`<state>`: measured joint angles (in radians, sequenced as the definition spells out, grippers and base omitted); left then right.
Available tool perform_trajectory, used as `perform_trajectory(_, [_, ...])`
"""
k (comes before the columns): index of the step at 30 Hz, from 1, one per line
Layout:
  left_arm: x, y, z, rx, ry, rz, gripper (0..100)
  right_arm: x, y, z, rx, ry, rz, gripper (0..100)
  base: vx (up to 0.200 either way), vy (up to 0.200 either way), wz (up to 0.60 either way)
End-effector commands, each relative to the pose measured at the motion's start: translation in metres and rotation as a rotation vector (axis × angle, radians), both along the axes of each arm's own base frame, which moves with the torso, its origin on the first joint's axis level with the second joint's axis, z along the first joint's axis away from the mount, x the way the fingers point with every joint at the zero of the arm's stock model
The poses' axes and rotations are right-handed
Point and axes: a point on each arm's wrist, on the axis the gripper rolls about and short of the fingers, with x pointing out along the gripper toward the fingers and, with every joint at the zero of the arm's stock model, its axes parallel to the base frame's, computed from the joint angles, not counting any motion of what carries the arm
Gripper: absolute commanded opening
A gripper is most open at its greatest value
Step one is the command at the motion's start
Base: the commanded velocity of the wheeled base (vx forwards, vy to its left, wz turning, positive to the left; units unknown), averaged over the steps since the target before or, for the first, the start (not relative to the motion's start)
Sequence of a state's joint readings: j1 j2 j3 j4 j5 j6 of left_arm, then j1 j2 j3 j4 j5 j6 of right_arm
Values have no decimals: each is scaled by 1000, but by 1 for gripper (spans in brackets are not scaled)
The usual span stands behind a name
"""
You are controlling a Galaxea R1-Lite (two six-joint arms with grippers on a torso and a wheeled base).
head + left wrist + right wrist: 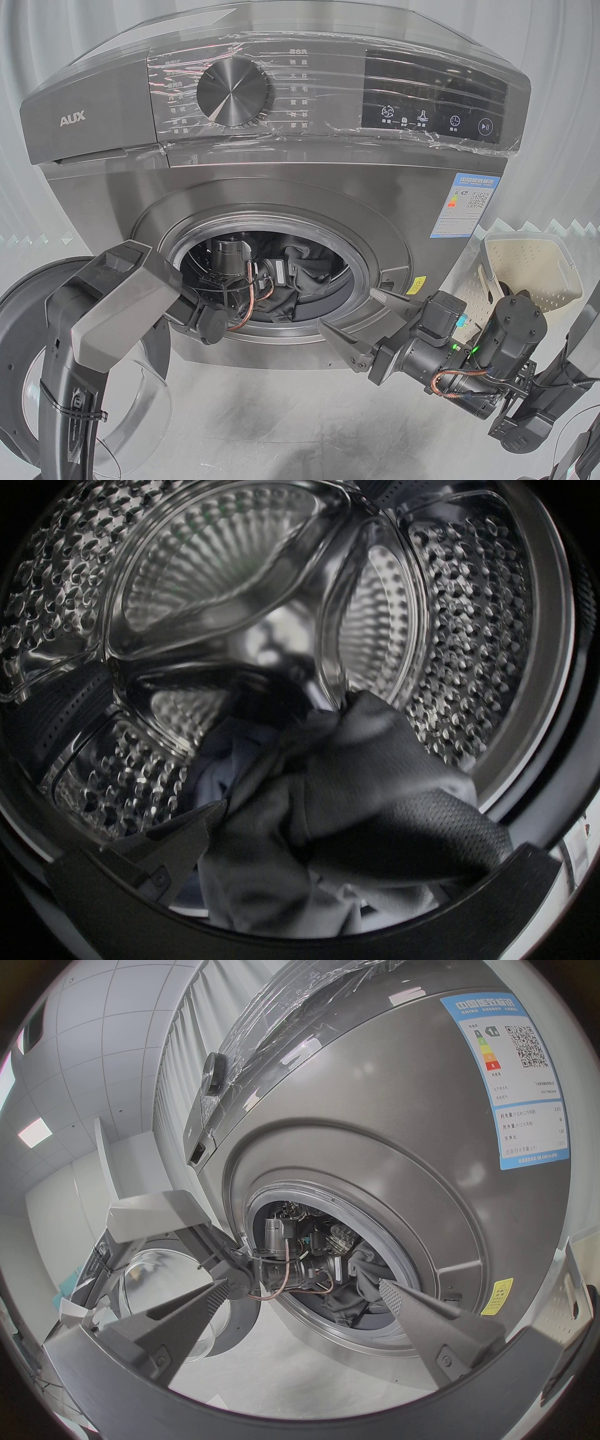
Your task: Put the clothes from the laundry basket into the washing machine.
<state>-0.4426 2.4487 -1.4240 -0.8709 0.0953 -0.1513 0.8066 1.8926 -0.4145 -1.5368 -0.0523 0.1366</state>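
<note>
The washing machine stands with its door swung wide to the left. My left gripper is inside the drum, its jaws spread apart. One finger shows bare, and dark grey clothes lie over the other side. The head view shows the same clothes piled in the drum mouth beside the left wrist. My right gripper hangs open and empty just outside the lower right rim of the opening. The laundry basket stands at the machine's right.
A dark blue garment lies deeper in the drum under the grey ones. The open door's glass bowl sits low on the left. Bare grey floor spreads in front of the machine.
</note>
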Motion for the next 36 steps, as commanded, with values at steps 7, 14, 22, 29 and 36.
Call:
perform_trajectory(7, [-37,-2,-29,141,181,-115,100,0,1,-1,-1,3,2,100,0,0,0])
perform_trajectory(14, [-28,-8,-44,147,193,-119,0,0,1,-1,-3,4,5,100,0,0,0])
perform_trajectory(22, [-20,-12,-41,112,176,-104,0,0,1,-2,-4,5,5,100,0,0,0])
perform_trajectory(29, [9,-16,-6,-12,20,-13,0,0,2,-2,-3,4,5,100,0,0,0])
perform_trajectory(36, [43,-16,13,-99,-170,66,0,0,1,-1,-2,3,5,100,0,0,0])
